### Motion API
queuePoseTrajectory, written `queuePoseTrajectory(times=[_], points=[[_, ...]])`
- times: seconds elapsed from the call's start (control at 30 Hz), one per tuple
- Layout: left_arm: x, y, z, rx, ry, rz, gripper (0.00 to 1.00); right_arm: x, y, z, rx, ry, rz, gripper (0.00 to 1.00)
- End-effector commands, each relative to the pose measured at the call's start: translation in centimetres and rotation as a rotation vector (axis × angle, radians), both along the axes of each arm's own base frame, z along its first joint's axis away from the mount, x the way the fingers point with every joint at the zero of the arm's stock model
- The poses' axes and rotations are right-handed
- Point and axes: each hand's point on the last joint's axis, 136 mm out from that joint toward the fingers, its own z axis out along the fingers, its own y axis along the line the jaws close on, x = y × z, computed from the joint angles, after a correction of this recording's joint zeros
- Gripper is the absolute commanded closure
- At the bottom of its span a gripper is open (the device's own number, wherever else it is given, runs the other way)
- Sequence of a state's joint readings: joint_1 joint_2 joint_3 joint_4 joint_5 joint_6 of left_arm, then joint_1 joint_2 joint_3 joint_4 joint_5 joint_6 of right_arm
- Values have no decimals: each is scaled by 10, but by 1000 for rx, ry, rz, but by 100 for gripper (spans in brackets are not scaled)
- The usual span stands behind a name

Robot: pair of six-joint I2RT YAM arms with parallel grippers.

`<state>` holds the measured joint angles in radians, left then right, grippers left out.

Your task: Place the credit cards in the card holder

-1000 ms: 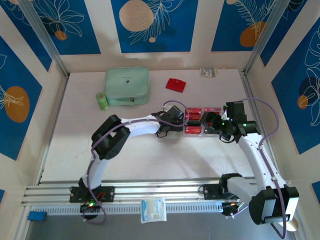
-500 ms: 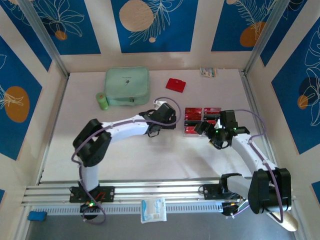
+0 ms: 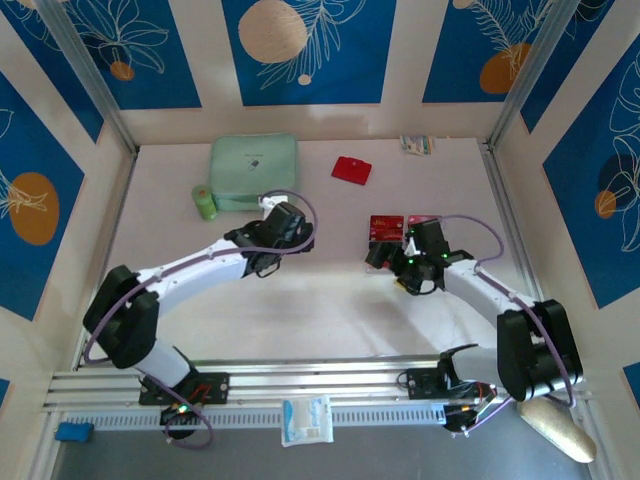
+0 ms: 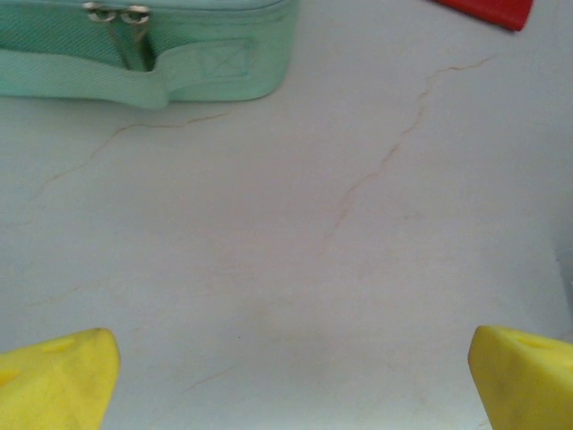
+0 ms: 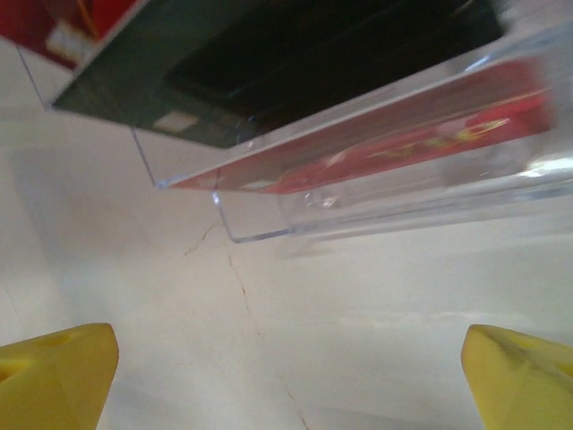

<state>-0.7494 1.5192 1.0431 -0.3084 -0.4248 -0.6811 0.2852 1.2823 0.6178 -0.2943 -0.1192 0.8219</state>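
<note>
The left gripper (image 4: pixel 286 381) stood with its jaws spread wide and nothing between them, over bare table (image 4: pixel 269 269). Beyond its fingers (image 4: pixel 58 372), on the far left, lay the mint-green case (image 4: pixel 143 54). A corner of the red wallet showed at the far right, well apart from the fingertips.

The right gripper (image 5: pixel 286 376) was likewise wide open and empty. It was low over the table and faced the near edge of the clear tiered stand (image 5: pixel 269 228). The credit cards (image 5: pixel 403 143) sat in that stand's tiers, red with dark bands, and no fingertip touched them.

From above, the stand and its cards were at the right of the table's middle. The red wallet lay flat on the far side, near the back wall, with open table between the two. Whether it was folded shut or open could not be told at that size.

I judged the task well along. No card was in either gripper, and cards could be seen in the clear stand, which was the card holder. The cards in view already sat in their holder.
</note>
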Motion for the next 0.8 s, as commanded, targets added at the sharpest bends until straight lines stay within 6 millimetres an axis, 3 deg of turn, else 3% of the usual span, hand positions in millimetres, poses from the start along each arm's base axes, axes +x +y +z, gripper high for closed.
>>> queuePoseTrajectory(times=[0.0, 0.33, 0.57, 0.77], points=[[-6, 21, 3, -11, -6, 54, 0, 14, 19, 10, -3, -42, 8, 1], [-21, 48, 11, -38, -23, 93, 0, 38, 57, -1, -55, -50, 70, 2], [-32, 61, 12, -40, -25, 108, 0, 68, 66, -2, -78, -86, 65, 2], [-41, 70, 12, -38, -26, 119, 0, 98, 61, -1, -81, -126, 6, 2]])
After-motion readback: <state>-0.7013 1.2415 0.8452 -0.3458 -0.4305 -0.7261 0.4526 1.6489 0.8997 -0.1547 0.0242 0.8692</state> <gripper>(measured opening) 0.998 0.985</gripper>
